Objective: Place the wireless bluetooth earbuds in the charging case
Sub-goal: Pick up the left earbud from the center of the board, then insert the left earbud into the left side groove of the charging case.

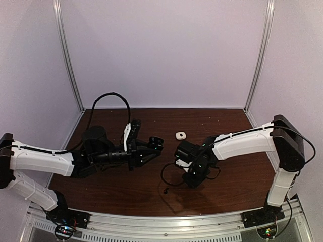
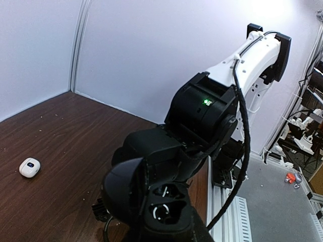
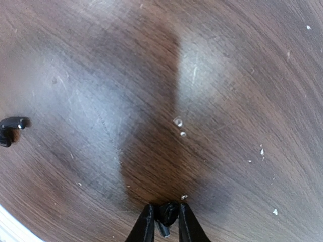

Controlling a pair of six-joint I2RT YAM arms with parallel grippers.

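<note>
My left gripper (image 1: 153, 145) is shut on a black charging case (image 2: 169, 204) and holds it above the table. The case's lid (image 2: 123, 194) is swung open, and two dark sockets show inside. In the right wrist view my right gripper (image 3: 165, 218) hangs just over the wood, shut on a small black earbud (image 3: 167, 214) whose stem pokes down between the fingers. A second black earbud (image 3: 10, 126) lies loose on the table (image 3: 212, 75) to the left, and it is the dark speck (image 1: 165, 190) in the top view.
A small white case (image 1: 180, 135) lies closed on the table beyond both grippers; it is also in the left wrist view (image 2: 29, 167). A black cable (image 1: 169, 176) loops under the right arm. White walls close in the back and sides.
</note>
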